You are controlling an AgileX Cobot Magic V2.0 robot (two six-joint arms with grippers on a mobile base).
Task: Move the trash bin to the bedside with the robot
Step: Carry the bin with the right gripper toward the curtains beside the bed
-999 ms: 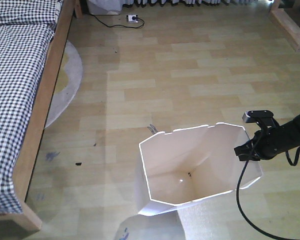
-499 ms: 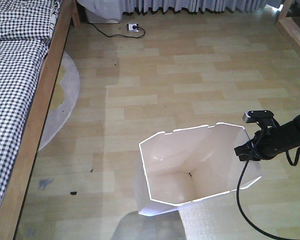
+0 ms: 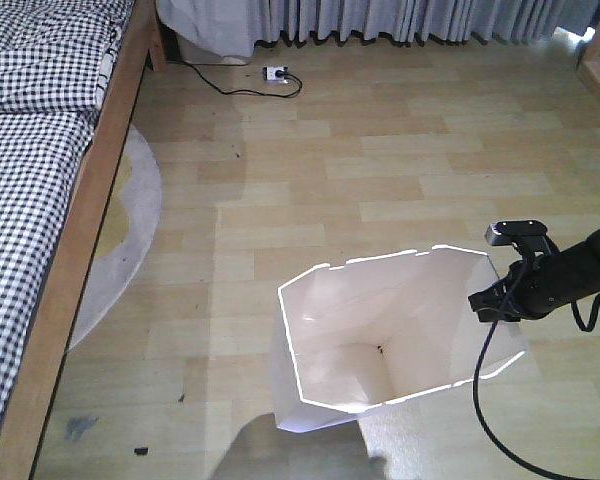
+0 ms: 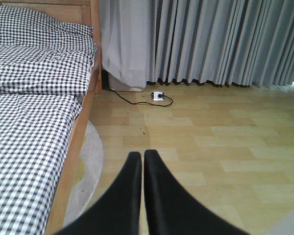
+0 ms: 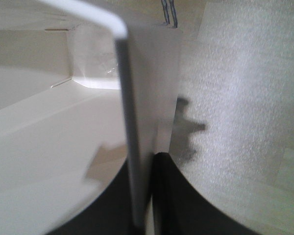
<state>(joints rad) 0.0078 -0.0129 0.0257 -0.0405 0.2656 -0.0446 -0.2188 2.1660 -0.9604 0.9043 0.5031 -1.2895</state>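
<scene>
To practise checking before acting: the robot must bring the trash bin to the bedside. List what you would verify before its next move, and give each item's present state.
1. Right tool clamped on the trash bin: ok, the bin wall sits between its fingers.
2. Left tool free: ok, it is shut on nothing.
3. Bin standing upright, opening up: ok.
4. Bin at the bed: not ok, bare floor lies between them.
5. Route clear: cannot tell. A round grey rug lies beside the bed and might catch the bin's base.
</scene>
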